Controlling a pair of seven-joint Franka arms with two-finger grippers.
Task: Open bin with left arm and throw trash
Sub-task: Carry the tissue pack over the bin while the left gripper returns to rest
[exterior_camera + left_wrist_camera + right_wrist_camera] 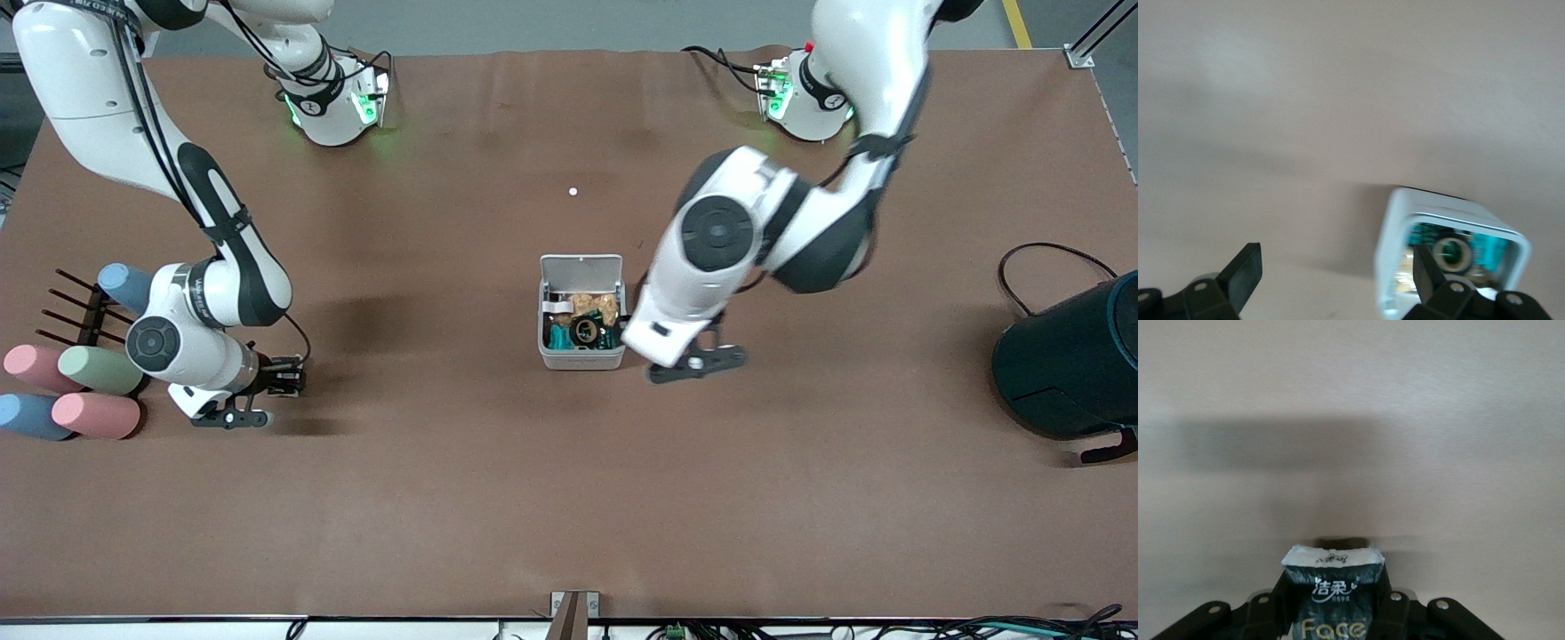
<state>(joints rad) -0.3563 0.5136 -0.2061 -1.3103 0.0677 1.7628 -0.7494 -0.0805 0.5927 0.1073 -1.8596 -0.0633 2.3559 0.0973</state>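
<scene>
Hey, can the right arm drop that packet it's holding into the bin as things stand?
No. The bin has its lid shut, and the small grey box and the left arm lie between it and the right pincer, shut on the packet. The left pincer sits beside the grey box, well short of the bin.

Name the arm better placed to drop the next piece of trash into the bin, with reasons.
Right. Its tool already grips a black printed packet, though it sits toward the table's right-arm end. The left tool hangs open and empty beside the small grey box, lid up.

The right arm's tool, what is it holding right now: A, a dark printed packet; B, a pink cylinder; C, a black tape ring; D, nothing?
A: the right wrist view shows the right tool clamped on the dark printed packet.
</scene>
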